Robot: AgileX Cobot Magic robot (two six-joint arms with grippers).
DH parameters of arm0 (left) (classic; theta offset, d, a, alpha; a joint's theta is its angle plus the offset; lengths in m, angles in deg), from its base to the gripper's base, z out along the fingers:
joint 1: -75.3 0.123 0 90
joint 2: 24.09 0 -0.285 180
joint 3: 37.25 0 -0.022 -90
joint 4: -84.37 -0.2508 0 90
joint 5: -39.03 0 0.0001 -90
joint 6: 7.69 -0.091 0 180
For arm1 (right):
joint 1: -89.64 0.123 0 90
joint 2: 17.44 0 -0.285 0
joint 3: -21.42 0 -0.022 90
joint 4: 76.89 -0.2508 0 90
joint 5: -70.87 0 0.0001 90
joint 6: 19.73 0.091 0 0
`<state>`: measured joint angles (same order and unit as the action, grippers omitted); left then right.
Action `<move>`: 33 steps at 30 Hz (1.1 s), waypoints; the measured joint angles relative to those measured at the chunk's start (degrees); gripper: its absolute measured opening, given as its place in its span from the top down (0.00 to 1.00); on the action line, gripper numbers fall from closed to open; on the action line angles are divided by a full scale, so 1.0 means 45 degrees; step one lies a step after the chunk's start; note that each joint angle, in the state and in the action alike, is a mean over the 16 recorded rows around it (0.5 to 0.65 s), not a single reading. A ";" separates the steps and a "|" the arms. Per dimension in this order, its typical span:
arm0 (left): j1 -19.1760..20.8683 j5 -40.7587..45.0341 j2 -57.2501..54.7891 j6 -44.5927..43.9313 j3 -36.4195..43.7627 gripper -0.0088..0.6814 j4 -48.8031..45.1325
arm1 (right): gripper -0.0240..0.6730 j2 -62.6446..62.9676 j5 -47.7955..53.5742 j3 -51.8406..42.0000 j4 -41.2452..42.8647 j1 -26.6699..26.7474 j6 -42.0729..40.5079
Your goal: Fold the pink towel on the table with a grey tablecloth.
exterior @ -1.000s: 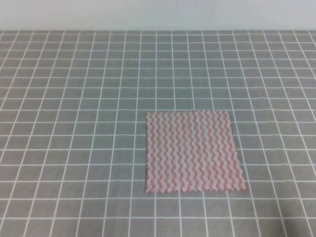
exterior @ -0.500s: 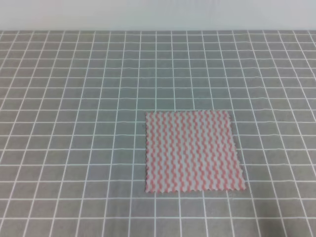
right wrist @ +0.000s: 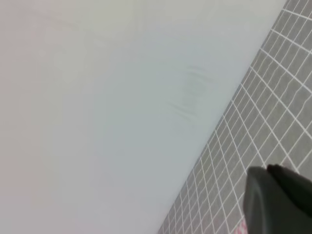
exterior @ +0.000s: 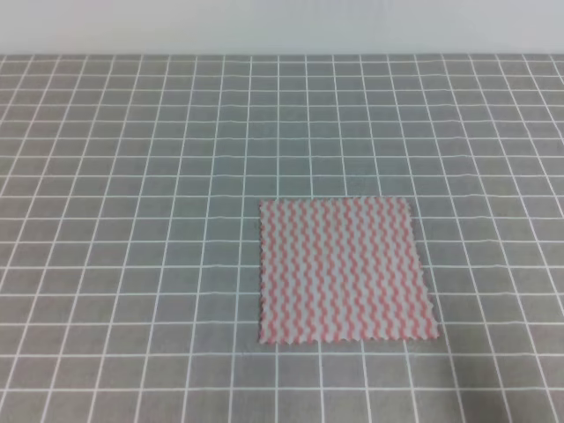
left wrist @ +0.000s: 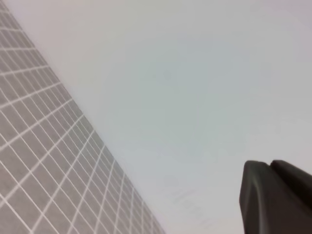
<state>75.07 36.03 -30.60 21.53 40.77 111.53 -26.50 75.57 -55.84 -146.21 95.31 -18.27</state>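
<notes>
The pink towel point(exterior: 344, 271) lies flat and spread open on the table with a grey tablecloth point(exterior: 132, 220), right of centre and toward the front in the exterior high view. No arm or gripper shows in that view. In the left wrist view a dark part of my left gripper point(left wrist: 273, 195) fills the lower right corner, facing the wall and the gridded cloth point(left wrist: 44, 161). In the right wrist view my right gripper point(right wrist: 275, 200) shows as a dark block at the lower right, with a sliver of the towel point(right wrist: 241, 227) beside it. Neither pair of fingertips is fully visible.
A plain pale wall point(exterior: 282, 26) runs along the table's far edge. The white-lined grey cloth stretches on all sides of the towel.
</notes>
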 joint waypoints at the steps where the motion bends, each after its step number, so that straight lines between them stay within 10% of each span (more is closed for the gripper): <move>1: 0.0000 0.0039 0.0000 -0.0028 0.0000 0.99 0.0056 | 0.99 0.0002 -0.0004 0.0000 -0.0087 0.0000 -0.0025; 19: -0.0002 0.3812 -0.2556 -0.4839 -0.2583 0.99 0.0416 | 1.00 -0.2002 0.0335 0.1654 -0.0884 -0.0001 -0.5254; 33: 0.0000 0.5690 -0.9282 -1.5196 -0.5996 0.99 0.6699 | 0.99 -0.9097 0.5308 0.5313 0.3009 0.0011 -0.8248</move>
<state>75.07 61.63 -72.37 -46.85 13.79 141.68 -67.44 99.46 -31.93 -132.67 95.36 -55.39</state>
